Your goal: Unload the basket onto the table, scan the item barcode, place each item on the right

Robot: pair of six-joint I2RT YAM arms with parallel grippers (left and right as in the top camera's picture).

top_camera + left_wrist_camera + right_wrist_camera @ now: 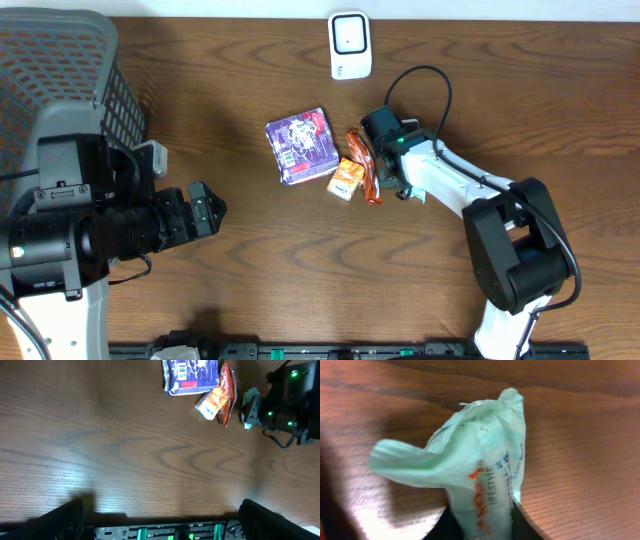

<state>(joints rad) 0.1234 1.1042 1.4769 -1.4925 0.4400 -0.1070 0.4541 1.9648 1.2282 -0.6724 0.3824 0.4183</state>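
Pale green packet (485,460) is pinched in the right gripper (480,527), the left gripper (208,210) wide open and empty. Pickup seems in hand; next, its barcode should face the far white scanner (350,45).

The pale green packet (485,475) bears the blue word "LIFESTYLE"; its orange lettering is unreadable

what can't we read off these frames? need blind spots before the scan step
- Mint-green packet, right wrist: crumpled, blurred, lower end cut by frame edge and right gripper; no barcode shows.
- Same packet, overhead: nearly all under the right gripper.
- Purple packet, left wrist: top cut by the edge; barcode lines too small.
- Scanner, overhead: face too small.
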